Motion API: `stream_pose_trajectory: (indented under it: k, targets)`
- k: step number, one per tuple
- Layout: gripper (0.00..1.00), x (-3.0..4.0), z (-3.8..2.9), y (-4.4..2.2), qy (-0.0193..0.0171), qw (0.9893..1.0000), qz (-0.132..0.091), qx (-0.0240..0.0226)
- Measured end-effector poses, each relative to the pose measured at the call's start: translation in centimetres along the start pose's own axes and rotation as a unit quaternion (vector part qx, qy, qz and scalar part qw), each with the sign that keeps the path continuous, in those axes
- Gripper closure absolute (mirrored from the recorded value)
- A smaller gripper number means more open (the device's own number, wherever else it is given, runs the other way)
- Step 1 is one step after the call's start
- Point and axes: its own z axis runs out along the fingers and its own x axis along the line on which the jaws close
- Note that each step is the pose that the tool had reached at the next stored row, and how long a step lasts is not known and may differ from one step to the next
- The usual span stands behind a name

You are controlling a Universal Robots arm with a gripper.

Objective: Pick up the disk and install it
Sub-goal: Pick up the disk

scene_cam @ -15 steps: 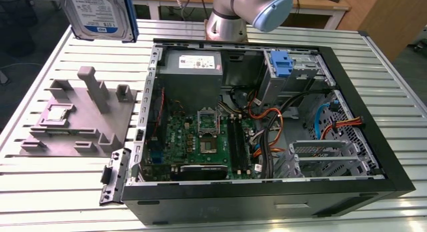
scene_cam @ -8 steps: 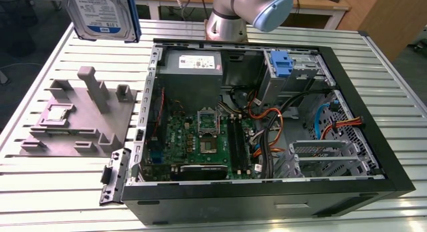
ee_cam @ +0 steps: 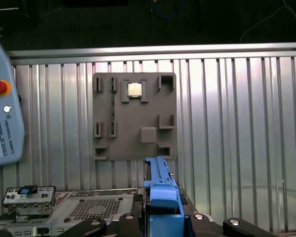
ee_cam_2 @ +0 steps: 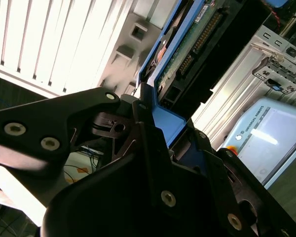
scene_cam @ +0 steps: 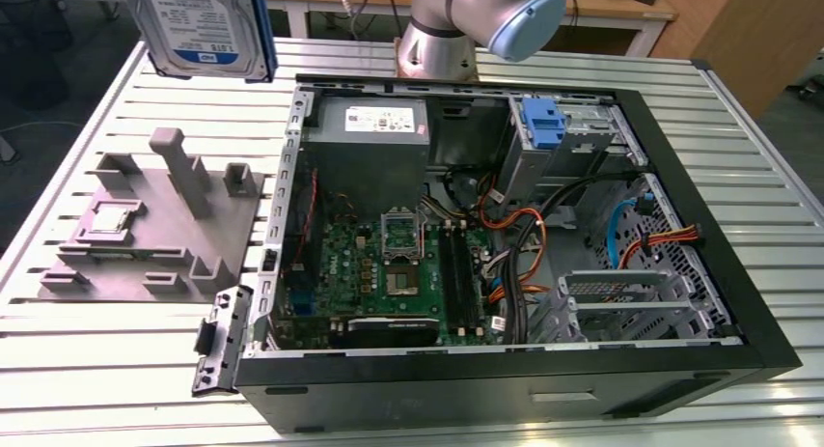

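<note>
High exterior view down onto computer case (scene_cam: 515, 381) and fixture plate (scene_cam: 154, 244); wrist views close along the pincer (ee_cam: 163, 219).

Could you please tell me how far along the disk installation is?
Pick-up looks done: the disk is up off the table. In hand: the end effector clamps its blue bracket, in the first wrist view. Left: installing; the disk is outside the open computer case.

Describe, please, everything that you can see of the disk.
The disk is a flat silver-grey drive with a white-and-blue label, framed by a blue plastic bracket. It hangs upright above the slatted table, clamped at the bracket by the gripper; the second wrist view shows its green circuit board.
</note>
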Motion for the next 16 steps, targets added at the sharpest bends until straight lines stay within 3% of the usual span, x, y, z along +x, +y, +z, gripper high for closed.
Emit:
stream_pose_trajectory:
  k: [16]
  targets:
    - [0.64,-0.03,0.00,-0.57,0.0000,1.0000,0.000,0.0000]
